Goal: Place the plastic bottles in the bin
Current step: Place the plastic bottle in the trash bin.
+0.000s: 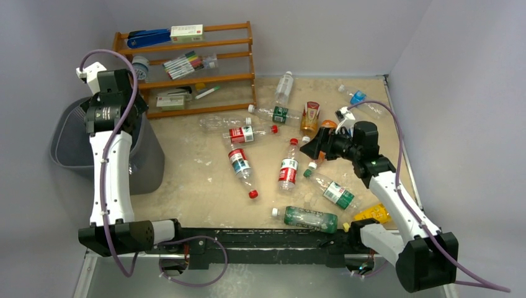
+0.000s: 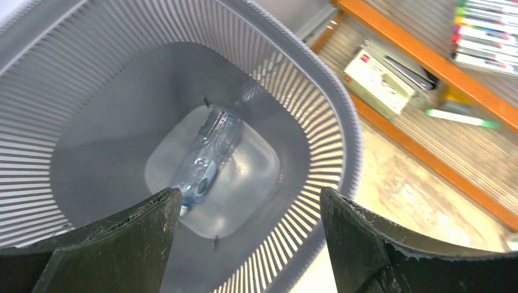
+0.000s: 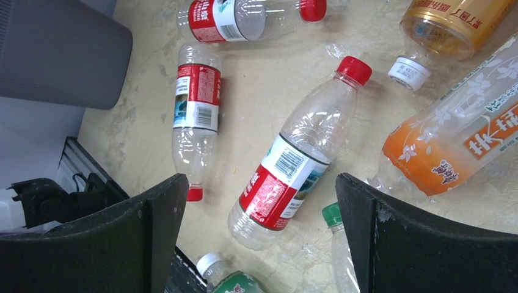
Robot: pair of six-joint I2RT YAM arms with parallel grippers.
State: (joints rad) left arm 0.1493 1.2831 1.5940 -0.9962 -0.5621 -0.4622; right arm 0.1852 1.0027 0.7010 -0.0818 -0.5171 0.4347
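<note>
- Left claw [image 2: 249, 204]: upper left of the top view, over the bin [image 2: 333, 104]. Fingers wide apart, nothing between them.
- Bin: grey, slatted walls, at the desk's [image 1: 192, 186] left edge, just left of the rack [image 1: 192, 68].
- Clear bottle [image 2: 211, 152]: on its side on the bin floor, below the left claw.
- Right claw [image 3: 261, 183]: right of centre in the top view. Fingers wide apart and empty, above the red-label bottle [image 3: 287, 165].
- Red-label bottle: on its side on the desk, red cap toward the upper right of the wrist view.
- Orange bottle [image 3: 452, 146]: on its side just to the right of it.
- Other bottles [image 1: 307, 217]: scattered flat over the centre and right of the desk, outside the bin.
</note>
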